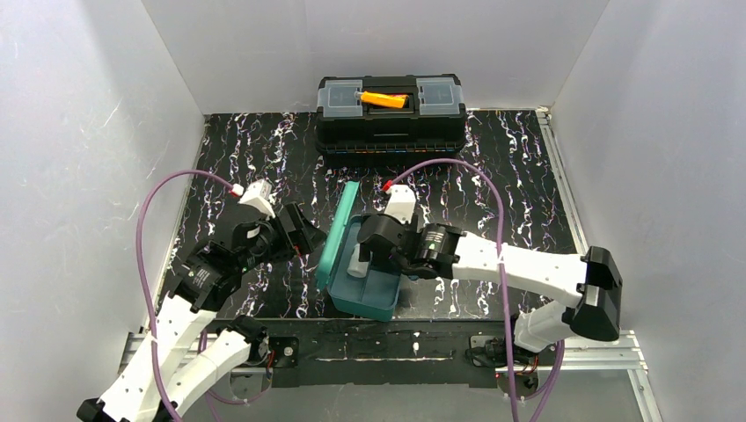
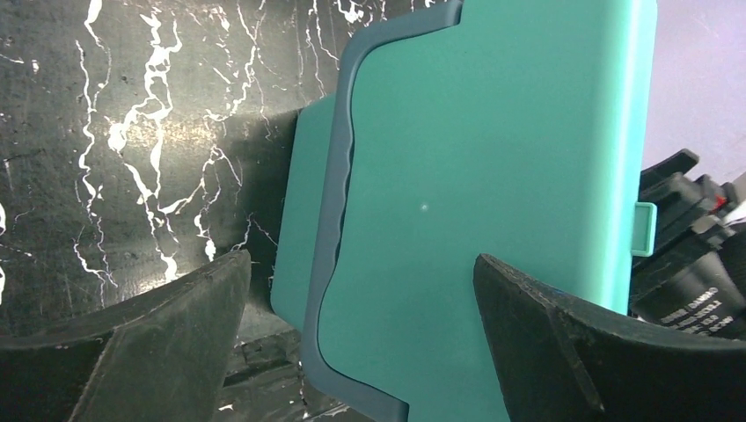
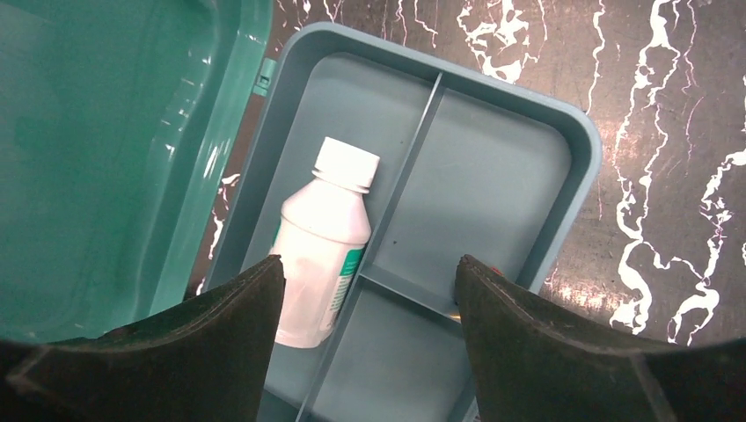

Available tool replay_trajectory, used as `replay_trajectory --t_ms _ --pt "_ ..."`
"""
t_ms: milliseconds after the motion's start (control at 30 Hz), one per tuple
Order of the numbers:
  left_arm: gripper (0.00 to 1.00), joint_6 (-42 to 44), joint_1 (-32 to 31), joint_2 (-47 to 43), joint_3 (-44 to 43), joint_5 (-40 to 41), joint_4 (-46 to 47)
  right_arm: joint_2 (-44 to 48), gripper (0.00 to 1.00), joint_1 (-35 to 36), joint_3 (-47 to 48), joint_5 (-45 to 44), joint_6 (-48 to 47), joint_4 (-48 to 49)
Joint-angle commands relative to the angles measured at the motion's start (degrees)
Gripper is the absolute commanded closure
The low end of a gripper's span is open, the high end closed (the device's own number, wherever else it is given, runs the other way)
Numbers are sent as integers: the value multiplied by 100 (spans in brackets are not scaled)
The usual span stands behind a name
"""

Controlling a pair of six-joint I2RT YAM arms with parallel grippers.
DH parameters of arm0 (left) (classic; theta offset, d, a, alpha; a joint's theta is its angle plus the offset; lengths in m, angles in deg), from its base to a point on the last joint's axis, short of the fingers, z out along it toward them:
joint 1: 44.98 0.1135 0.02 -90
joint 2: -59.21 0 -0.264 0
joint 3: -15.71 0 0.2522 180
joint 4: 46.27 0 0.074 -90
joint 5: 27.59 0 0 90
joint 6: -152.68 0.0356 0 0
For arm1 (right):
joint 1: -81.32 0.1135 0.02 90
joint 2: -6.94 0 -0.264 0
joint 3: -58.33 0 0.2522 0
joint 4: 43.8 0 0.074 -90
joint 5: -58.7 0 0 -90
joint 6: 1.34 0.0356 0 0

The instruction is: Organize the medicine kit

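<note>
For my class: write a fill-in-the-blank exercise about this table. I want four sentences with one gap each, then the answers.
1. The lid of the medicine kit is ____, not shut.
2. A white ____ lies in the kit's tray.
3. The item lying on the black toolbox is ____.
4. The right gripper hovers over the tray with its jaws ____.

Missing words: open; bottle; orange; open.
</note>
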Motion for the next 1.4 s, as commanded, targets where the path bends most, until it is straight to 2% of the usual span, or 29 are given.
replay_trajectory --t_ms 0,400,733,967,1200,1367 --pt "4 117 17 119 -54 -338 182 413 22 -16 -93 -351 148 -38" --pt "10 119 16 853 439 -1436 756 1871 21 -12 -895 -819 486 -468" --pt "13 273 -20 1491 603 -1840 1061 2955 20 -16 -1825 -810 964 -760" --pt "11 444 -230 1892 427 -1778 1053 3388 20 -18 -2458 -520 1239 -496" --pt "10 819 -1111 2505 -202 -949 624 3597 19 -20 -2943 -330 1494 -222" --pt "10 998 -1390 2765 -416 -645 489 3880 19 -20 -3363 -195 1704 298"
